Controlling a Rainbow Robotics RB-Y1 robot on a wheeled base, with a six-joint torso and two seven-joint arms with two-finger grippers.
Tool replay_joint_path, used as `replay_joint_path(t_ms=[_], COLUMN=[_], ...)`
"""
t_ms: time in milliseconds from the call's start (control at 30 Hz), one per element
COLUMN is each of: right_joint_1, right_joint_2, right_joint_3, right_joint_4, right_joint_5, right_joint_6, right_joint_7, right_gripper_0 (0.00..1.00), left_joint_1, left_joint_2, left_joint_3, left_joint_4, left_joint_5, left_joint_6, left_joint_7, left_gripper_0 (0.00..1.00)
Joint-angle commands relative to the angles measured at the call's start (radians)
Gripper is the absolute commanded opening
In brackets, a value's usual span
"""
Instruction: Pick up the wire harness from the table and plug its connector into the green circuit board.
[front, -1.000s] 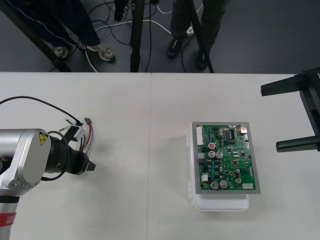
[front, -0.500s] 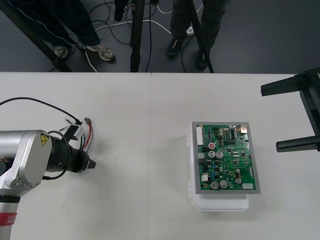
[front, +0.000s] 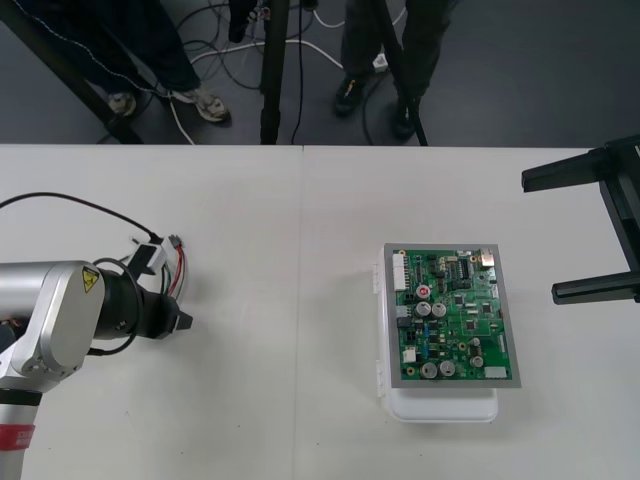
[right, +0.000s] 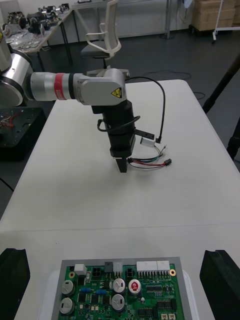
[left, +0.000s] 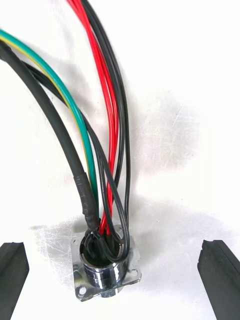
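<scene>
The wire harness (front: 177, 264) lies on the table at the left, its red, black and green wires (left: 102, 125) running from a small black plug (front: 176, 241) to a round metal socket (left: 104, 272) with a flange. My left gripper (front: 176, 320) hangs over the socket end, open. Its two fingers (left: 12, 272) stand wide apart with the socket on the table between them, untouched. From the right wrist, that gripper (right: 122, 164) stands just beside the harness (right: 150, 161). The green circuit board (front: 452, 315) rests on its white base (front: 440, 406) at centre right. My right gripper (front: 541, 237) waits open at the right edge.
A black cable (front: 80, 205) loops from the left arm across the table near the harness. The table's far edge runs along the top, with tripod legs (front: 272, 70) and floor cables beyond it. Bare table lies between harness and board.
My left gripper has edged slightly toward the harness's socket end. The harness, board and right arm have not moved.
</scene>
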Motion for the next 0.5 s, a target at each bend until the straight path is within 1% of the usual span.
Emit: replay_joint_path(t_ms=[33, 500], right_joint_1=[0.004, 0.004], right_joint_2=[-0.035, -0.035], right_joint_3=[-0.031, -0.031], right_joint_4=[-0.019, -0.019], right_joint_5=[0.002, 0.002], right_joint_6=[-0.004, -0.004], right_joint_7=[-0.027, -0.027], right_gripper_0=[1.0, 1.0], left_joint_1=[-0.035, -0.034], left_joint_2=[-0.006, 0.004], left_joint_3=[-0.007, -0.007], left_joint_4=[0.017, 0.02], left_joint_5=[-0.01, -0.008], left_joint_6=[0.052, 0.052], left_joint_7=[-0.018, -0.043], left_gripper_0=[1.0, 1.0])
